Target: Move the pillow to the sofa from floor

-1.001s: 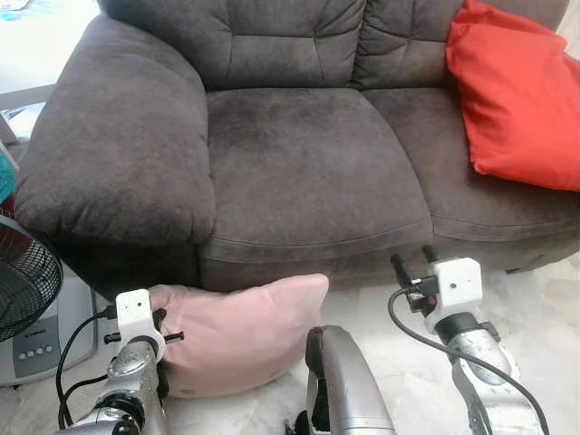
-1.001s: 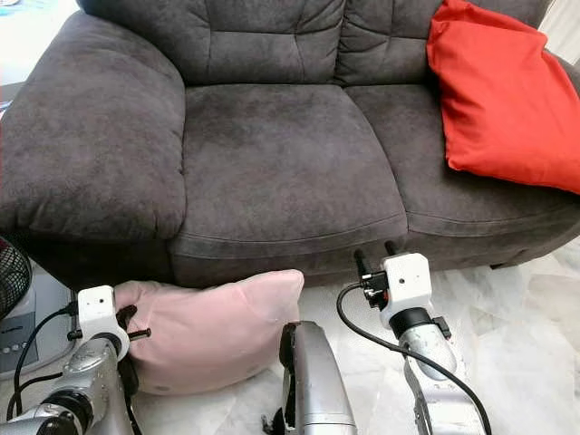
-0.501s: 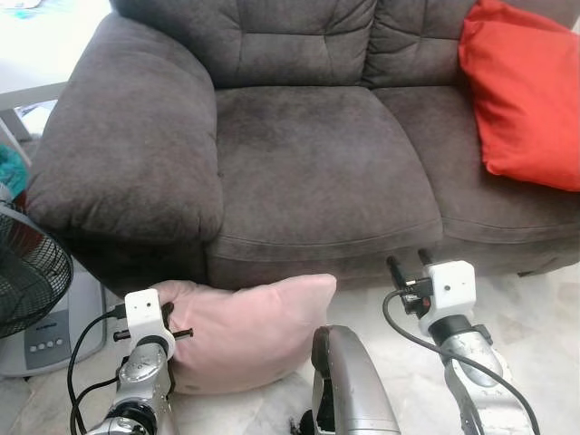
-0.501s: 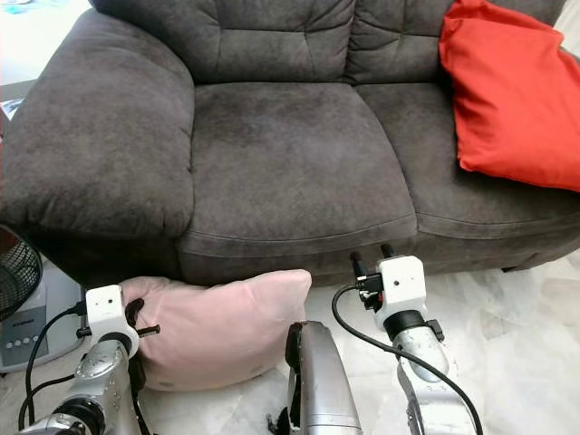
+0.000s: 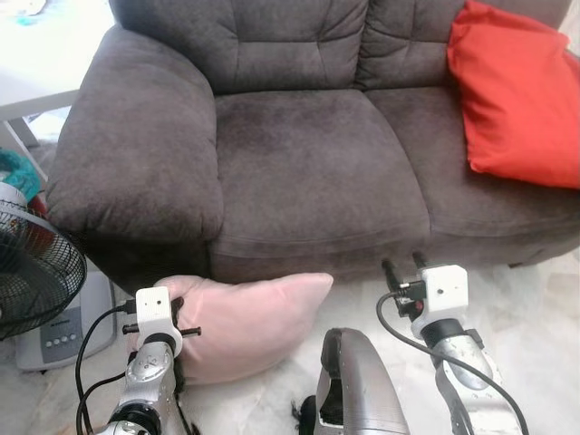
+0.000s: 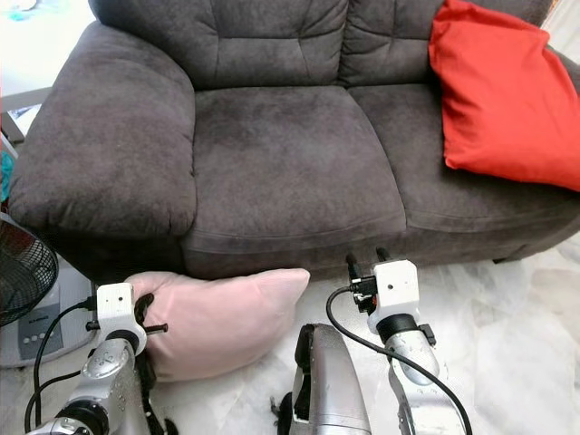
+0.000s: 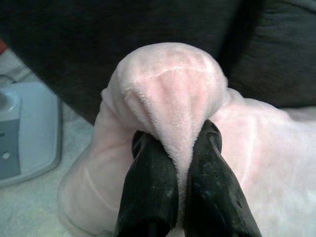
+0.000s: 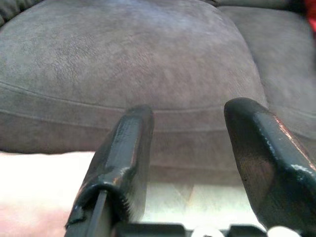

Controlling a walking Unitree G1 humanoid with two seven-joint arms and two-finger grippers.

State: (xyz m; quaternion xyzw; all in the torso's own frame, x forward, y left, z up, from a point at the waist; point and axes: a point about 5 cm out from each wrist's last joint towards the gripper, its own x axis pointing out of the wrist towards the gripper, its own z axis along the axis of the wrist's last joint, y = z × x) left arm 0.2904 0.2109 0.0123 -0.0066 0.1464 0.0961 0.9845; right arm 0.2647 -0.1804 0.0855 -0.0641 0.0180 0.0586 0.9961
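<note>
Left eye view, lower middle of the frame: a pale pink pillow [image 5: 245, 322] is being lifted by the left gripper off the light marble floor [image 5: 535, 308], pushed up against the front base of a dark grey-brown sofa [image 5: 308, 163] that spans the upper two thirds of the frame. The pillow sits below the sofa's left seat cushion, its left corner under the wide padded armrest [image 5: 136, 154] in the left of the frame. A red cushion [image 5: 521, 95] leans in the upper right corner, resting on the right seat and against the backrest.

The left gripper [image 7: 180, 148] is at the pillow's left end, in the lower left of the frame. In the left wrist view its two black fingers [image 7: 153, 192] are clenched on a bunched fold of the plush pink fabric, which bulges up above the fingertips.

The right gripper [image 6: 364, 261] hangs in the lower right of centre, just in front of the sofa base and to the right of the pillow's right corner, not touching it. In the right wrist view its fingers [image 8: 126, 168] stand spread apart with nothing between them, the seat cushion front beyond.

At the left edge a black wire fan guard [image 5: 32, 272] stands over a pale grey appliance [image 5: 59, 326] with a row of small buttons; no lettering on it can be read. No brand or label shows on the pillow, cushion or sofa.
</note>
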